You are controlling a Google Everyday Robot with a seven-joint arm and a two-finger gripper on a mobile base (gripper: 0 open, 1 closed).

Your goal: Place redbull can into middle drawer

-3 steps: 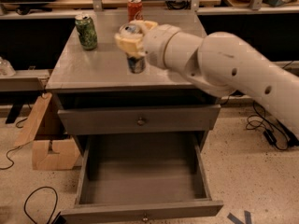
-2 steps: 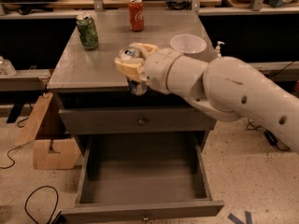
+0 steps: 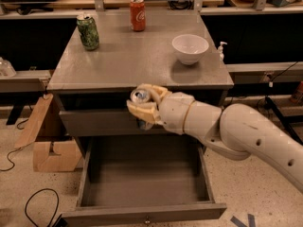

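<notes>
My gripper is shut on the redbull can; the can's silver top shows between the cream fingers and its blue body pokes out below. The gripper holds it in front of the cabinet's upper drawer front, off the tabletop edge and above the middle drawer. That drawer is pulled wide open, grey inside, with a small knob on its front panel. Nothing lies in the drawer.
On the grey tabletop stand a green patterned can at the back left, a red cola can at the back middle and a white bowl at the right. A cardboard box sits on the floor at the left.
The gripper has carried the redbull can off the tabletop, forward and down, from near the back middle to in front of the upper drawer, above the open drawer.
</notes>
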